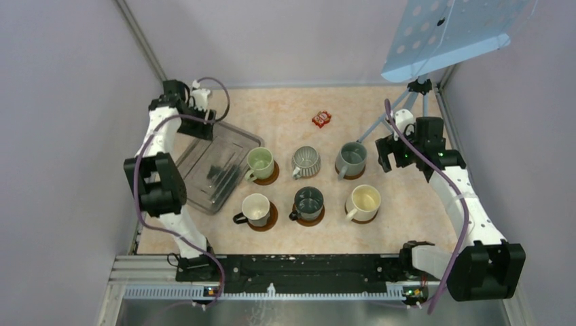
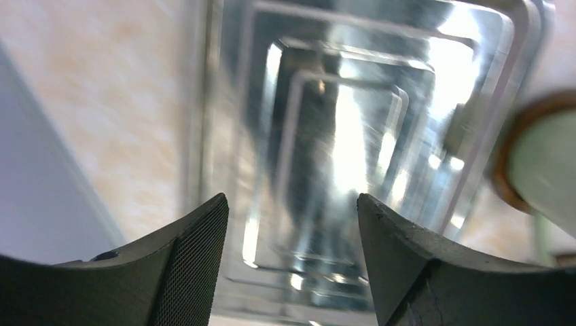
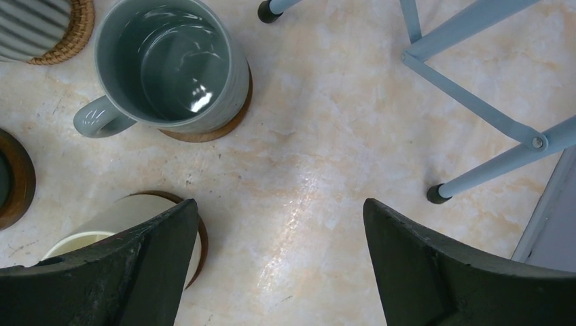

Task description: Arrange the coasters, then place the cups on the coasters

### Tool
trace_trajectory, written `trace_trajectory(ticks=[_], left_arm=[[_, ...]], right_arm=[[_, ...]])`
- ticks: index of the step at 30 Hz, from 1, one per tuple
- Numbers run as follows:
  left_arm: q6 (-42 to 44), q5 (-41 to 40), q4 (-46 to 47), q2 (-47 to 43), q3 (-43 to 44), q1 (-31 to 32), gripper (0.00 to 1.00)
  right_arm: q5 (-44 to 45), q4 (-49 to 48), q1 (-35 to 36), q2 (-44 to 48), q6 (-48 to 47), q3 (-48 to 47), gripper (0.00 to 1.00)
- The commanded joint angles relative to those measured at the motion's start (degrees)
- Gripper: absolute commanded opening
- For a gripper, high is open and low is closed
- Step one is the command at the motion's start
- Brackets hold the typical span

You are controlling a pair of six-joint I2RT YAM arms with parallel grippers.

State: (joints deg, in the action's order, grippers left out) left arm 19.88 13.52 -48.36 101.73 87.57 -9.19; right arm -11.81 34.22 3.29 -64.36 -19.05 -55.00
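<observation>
Several cups stand on round coasters in two rows. The back row holds a pale green cup (image 1: 260, 163), a ribbed grey cup (image 1: 306, 161) and a grey-blue cup (image 1: 352, 158). In front are a white cup with a black handle (image 1: 256, 208), a dark grey-green cup (image 1: 309, 202) and a cream cup (image 1: 365, 201). My left gripper (image 1: 204, 125) hangs open over the metal tray (image 2: 339, 136), holding nothing. My right gripper (image 3: 280, 207) is open over bare table, right of the grey-blue cup (image 3: 170, 64) and its brown coaster (image 3: 231, 119). The cream cup (image 3: 129, 217) is partly hidden by the left finger.
The rectangular metal tray (image 1: 216, 163) lies at the left, beside the pale green cup (image 2: 543, 156). A small red packet (image 1: 321, 119) lies behind the cups. A tripod (image 3: 469, 102) carrying a blue perforated board (image 1: 448, 34) stands at the back right, near my right gripper.
</observation>
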Motion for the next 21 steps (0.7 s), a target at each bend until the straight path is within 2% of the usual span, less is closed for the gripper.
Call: trace_trajectory(ticks=[1,5,11,17,21], left_arm=[[15.5,-4.6,-3.5,13.3,11.8,-2.7,0.74],[18.6,-3.4,-1.8,19.8,19.5,-5.4,0.69],[20.2,-5.6,-0.2,27.3,26.0,-7.1,0.64],[18.1,-1.8,-2.4,30.9,26.3,-9.6,0.48],[15.4,3.9,-3.5,30.8,25.0,-11.4,0.48]], right_arm=[[-0.9,-1.4,0.5,-1.3,-0.1,-1.4,0.9],[-0.5,-1.1,0.5,-1.6,0.0,-1.6,0.9],[0.0,-0.8,0.5,-1.8,0.0,-1.5,0.9],[0.1,-1.0,0.5,-2.9,0.2,-2.1,0.9],[0.0,-1.1,0.6,-3.6,0.2,-2.4,0.9]])
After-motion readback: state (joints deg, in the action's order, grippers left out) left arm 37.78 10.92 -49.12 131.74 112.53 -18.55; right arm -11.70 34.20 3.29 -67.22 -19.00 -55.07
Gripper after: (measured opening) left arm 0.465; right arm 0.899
